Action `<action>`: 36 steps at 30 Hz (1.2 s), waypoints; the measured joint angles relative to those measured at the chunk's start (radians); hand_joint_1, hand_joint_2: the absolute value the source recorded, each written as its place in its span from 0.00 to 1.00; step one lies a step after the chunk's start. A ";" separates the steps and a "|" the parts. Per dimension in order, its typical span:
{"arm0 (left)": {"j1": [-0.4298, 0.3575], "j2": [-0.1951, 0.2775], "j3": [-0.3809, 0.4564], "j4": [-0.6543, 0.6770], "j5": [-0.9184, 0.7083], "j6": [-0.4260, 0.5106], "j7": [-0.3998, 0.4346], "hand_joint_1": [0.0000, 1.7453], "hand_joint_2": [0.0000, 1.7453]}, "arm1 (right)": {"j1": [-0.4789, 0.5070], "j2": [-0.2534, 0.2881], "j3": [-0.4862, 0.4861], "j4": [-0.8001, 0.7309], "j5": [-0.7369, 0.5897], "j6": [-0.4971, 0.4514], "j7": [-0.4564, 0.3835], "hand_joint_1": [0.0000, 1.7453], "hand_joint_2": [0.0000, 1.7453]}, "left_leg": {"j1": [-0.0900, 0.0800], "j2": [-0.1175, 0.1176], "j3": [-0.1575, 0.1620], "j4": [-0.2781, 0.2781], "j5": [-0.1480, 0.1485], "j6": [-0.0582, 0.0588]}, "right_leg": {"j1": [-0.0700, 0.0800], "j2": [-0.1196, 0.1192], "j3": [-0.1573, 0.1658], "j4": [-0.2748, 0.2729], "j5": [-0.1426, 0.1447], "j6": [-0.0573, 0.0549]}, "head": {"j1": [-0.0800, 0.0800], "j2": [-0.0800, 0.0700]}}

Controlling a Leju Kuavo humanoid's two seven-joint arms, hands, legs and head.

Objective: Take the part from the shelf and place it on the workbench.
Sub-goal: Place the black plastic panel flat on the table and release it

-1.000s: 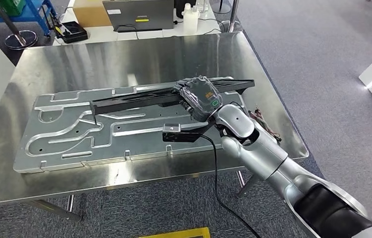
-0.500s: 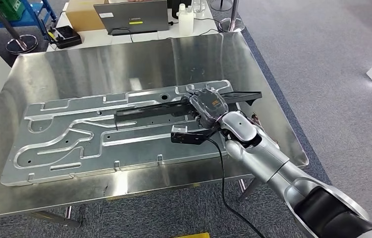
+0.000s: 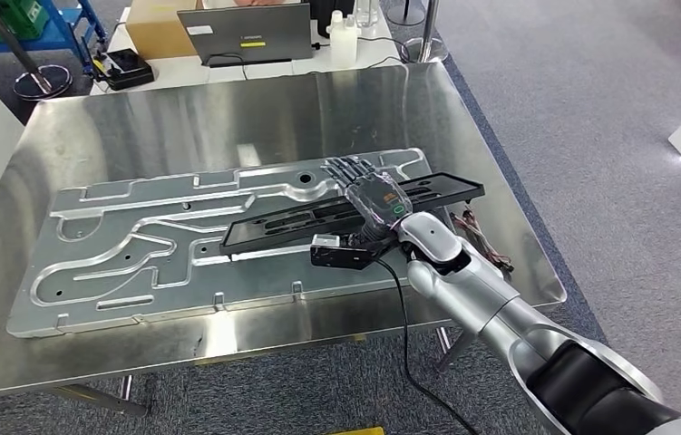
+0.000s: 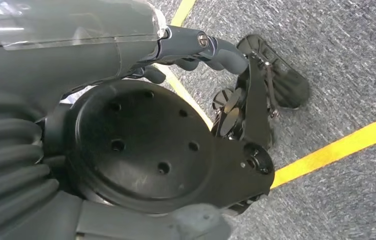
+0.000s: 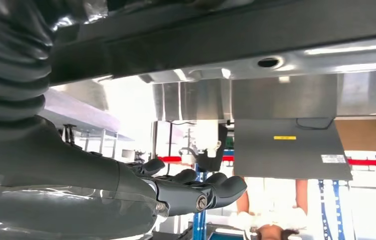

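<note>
Nearest, the silver right arm reaches in from the lower right across the front edge of the steel workbench. At its end the right hand lies palm down over the long black part, fingers stretched forward and apart past the part's far edge; it grips nothing. The part lies flat on the large grey machined plate that covers much of the bench, its right end reaching past the plate's right edge. A black cable hangs from the wrist down over the bench edge. In the right wrist view the fingers extend loosely, apart from the dark part. The left hand hangs over grey carpet with a yellow line, fingers curled in with nothing in them. Farther back, a white table holds a laptop, a cardboard box and white bottles.
</note>
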 joint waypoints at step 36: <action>0.001 0.011 -0.001 -0.001 -0.012 -0.025 0.005 0.00 0.00 | -0.007 0.041 0.067 -0.168 0.008 0.039 0.000 0.00 0.00 | -0.001 0.005 0.018 0.077 -0.053 0.014 | 0.010 -0.005 -0.041 0.012 0.034 -0.021 | 0.000 0.000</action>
